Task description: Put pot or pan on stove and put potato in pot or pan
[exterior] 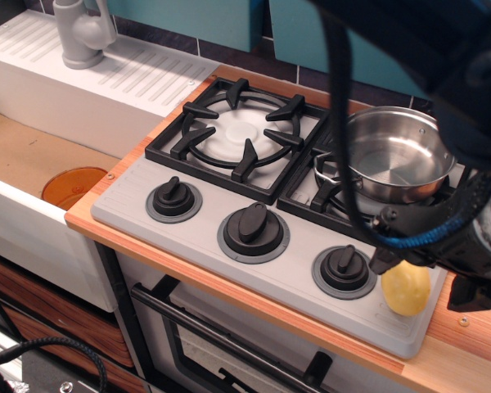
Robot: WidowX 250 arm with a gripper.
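Grey plastic faucet (82, 31) upper left, white ridged drainboard (106, 78) beneath it, orange round dish (74, 187) in sink at left, teal cabinets (311, 29) along top

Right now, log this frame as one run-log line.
pot: on right burner | potato: front-right stove corner, not in pot | gripper: over potato, grasp unclear

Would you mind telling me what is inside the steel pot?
The pot shows only bare shiny metal inside; the potato sits outside. A black cable hides its left edge.

No text, label, brand, number or sign can be read on anything here.
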